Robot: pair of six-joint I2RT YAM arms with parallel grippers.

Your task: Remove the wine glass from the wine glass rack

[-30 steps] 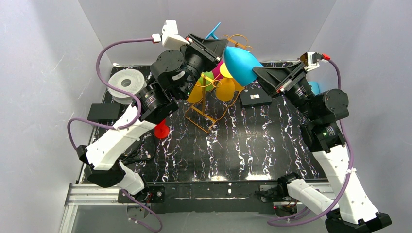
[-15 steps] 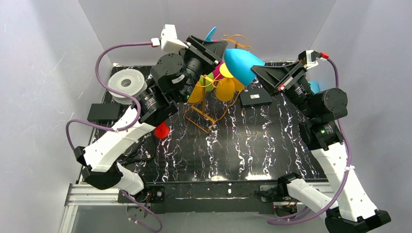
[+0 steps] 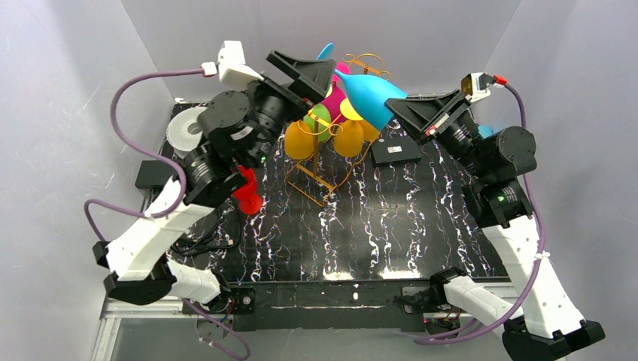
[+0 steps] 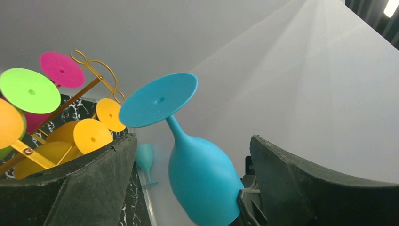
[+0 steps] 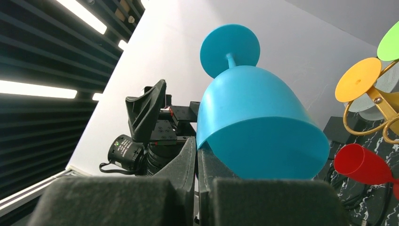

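Observation:
The blue wine glass [image 3: 371, 95] hangs in the air, tilted, with its foot [image 4: 157, 100] up beside the scroll top of the golden wine glass rack [image 3: 325, 185]. My right gripper [image 5: 196, 147] is shut on the rim of the glass's bowl [image 5: 259, 117]. In the top view the right gripper [image 3: 396, 113] reaches in from the right. My left gripper [image 4: 193, 137] stands wide open, its pads [image 4: 94, 183] on either side of the bowl and not touching it. The foot is apart from the rack's wire [image 4: 87, 70].
Yellow [image 3: 348, 138], green [image 3: 320, 120] and pink [image 3: 335, 98] glasses hang upside down on the rack. A red glass [image 3: 248, 196] stands on the table by the left arm. A small blue glass [image 4: 145, 160] stands by the right wall. A white roll [image 3: 183, 129] and a black box [image 3: 396, 152] sit nearby.
The left gripper opened, let go of the blue glass and drew back to the left. The right gripper closed on the glass's rim and now holds it alone.

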